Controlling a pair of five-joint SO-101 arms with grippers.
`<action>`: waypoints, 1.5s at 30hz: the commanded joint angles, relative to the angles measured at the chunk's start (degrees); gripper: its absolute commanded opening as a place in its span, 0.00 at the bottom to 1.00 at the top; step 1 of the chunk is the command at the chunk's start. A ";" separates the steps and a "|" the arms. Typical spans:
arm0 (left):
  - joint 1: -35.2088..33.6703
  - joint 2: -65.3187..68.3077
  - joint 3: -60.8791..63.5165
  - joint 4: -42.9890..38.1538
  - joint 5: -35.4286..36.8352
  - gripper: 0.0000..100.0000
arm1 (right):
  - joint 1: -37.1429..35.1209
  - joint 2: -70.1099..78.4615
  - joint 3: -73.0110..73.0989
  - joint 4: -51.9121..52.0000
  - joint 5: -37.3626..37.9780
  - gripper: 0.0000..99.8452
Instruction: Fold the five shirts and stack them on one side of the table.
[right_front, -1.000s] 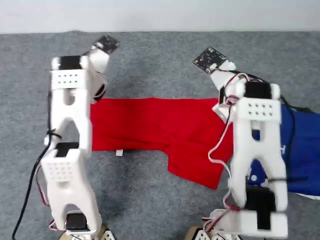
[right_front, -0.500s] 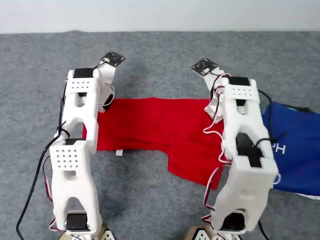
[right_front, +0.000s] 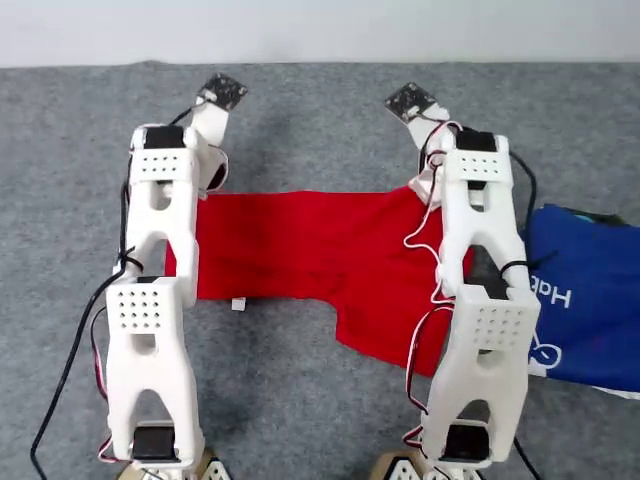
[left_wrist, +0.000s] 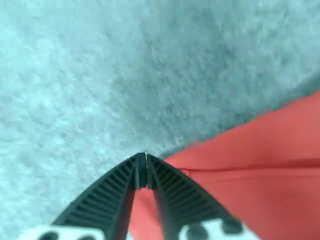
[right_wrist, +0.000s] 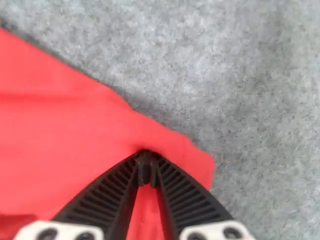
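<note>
Already folded in half lengthwise, a red cloth shirt (right_front: 300, 250) lies flat on the grey, felt-covered desk (right_front: 320, 110). It forms a wide band between the two white arms, with one part of it jutting out from its near edge on the right side. A small white tag (right_front: 238, 305) shows at the near edge of the red cloth shirt, towards its left end. The left gripper (left_wrist: 145, 172) is at the far left corner of the red cloth shirt. Its ribbed black jaws are pressed together, and their tips meet right on the cloth's edge, where red gives way to grey. Red fabric lies under the jaws, but it is not clear whether any of it is caught between them. The right gripper (right_wrist: 146, 167) is at the far right corner of the red cloth shirt. Its jaws are likewise closed, and here the cloth puckers up into the tips, so the corner is pinched between them. Just beside the right end of the red cloth shirt lies a blue shirt with white print (right_front: 585, 300), folded flat on a stack and running out of view.
</note>
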 joint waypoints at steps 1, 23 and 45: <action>1.76 -0.97 -7.43 5.89 0.53 0.00 | -0.57 -4.00 -3.52 1.98 -0.53 0.01; 8.09 2.81 1.80 21.45 2.81 0.00 | -0.31 -18.15 -3.52 26.59 -0.53 0.01; 9.67 -34.55 53.76 21.10 0.97 0.00 | -0.22 -19.03 -3.52 29.76 -0.62 0.01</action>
